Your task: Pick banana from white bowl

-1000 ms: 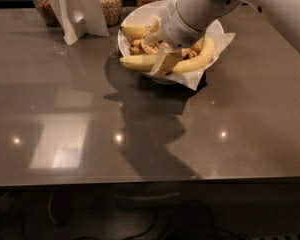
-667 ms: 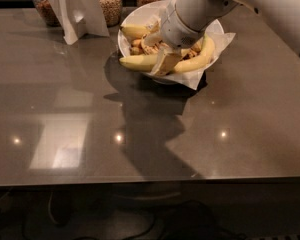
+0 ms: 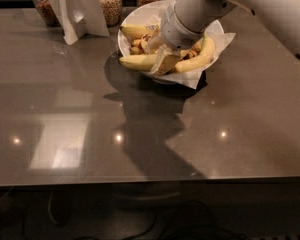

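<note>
Jaws in white bowl (image 3: 140,15), spotted bananas (image 3: 137,47) beside

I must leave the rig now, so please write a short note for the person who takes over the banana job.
Gripper: down inside the white bowl, at the right end of the banana. A grasp cannot be confirmed.
Banana: lies along the bowl's front rim among other bananas, not lifted.
Bowl: on the far part of the table, near the glass jars.
Done: the arm has reached into the bowl.
Left: make sure of the grasp, then lift the banana out of the bowl.
</note>
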Tool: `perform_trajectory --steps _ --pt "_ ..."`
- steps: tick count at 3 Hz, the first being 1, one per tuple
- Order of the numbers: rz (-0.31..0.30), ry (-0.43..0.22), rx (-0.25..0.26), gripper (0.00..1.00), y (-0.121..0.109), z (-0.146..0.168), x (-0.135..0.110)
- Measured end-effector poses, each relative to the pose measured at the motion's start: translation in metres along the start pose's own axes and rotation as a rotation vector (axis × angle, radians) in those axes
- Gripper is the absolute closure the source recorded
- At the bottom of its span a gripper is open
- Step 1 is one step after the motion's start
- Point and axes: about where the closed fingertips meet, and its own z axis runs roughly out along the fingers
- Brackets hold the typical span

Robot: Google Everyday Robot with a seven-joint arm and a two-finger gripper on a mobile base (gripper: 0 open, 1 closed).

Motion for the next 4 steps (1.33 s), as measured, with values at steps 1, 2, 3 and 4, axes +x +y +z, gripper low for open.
perform_trajectory --steps 1,2,3,4 --pt "-0.002 0.003 -0.007 0.73 0.0 0.002 0.001" --pt "-0.014 0.009 -0.018 0.96 0.002 0.0 0.0" --pt "-0.032 0.017 -0.02 1.0 0.003 -0.007 -0.003" --pt "-0.064 0.038 -0.015 1.0 0.001 -0.023 -0.005"
